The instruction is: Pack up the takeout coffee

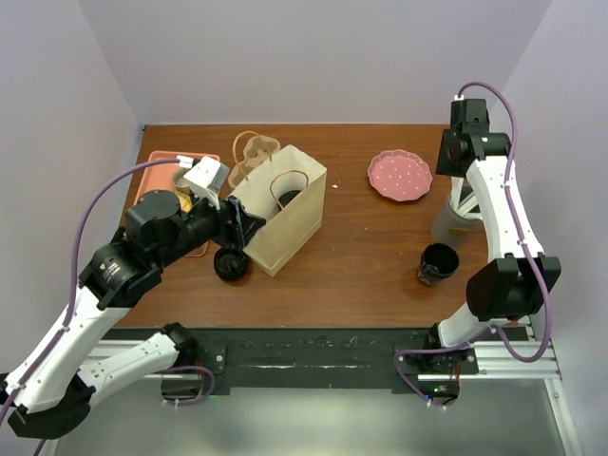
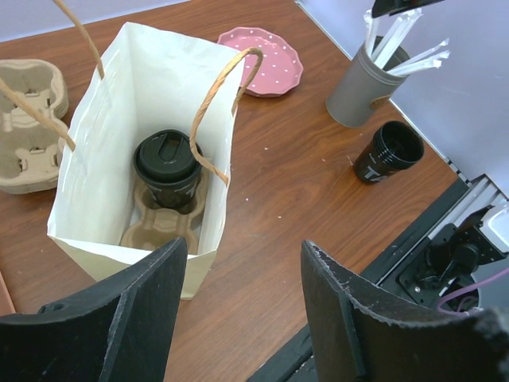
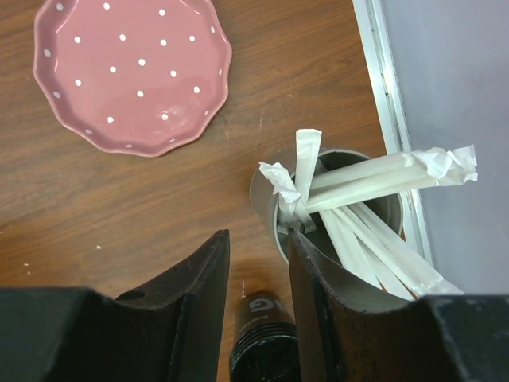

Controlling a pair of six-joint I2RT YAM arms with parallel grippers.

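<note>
Left fingers (image 2: 242, 259) part open, nothing between them, hovering over the near edge of the bag (image 2: 103, 119). The bag stands upright and open on the bench (image 2: 286, 199). Lidded cup (image 2: 167, 163) is inside the bag, upright, seated in the far pocket of a carrier (image 2: 155, 231) on the bag floor; the near pocket is unfilled. Second cup (image 1: 231, 264) is on the bench just beside the bag's near left corner, under the left arm; can't tell if it is upright. Third cup (image 2: 387, 151) stands upright on the bench at right, mouth showing, near the holder (image 3: 266, 199) of wrapped straws (image 3: 374, 179). Right fingers (image 3: 258, 243) hang above the holder's rim, narrowly apart, nothing seen in the gap, one tip right at a straw end. Pink plate (image 3: 131, 72) sits on the bench beyond the holder. Spare carriers (image 2: 32, 119) are stacked behind the bag.
</note>
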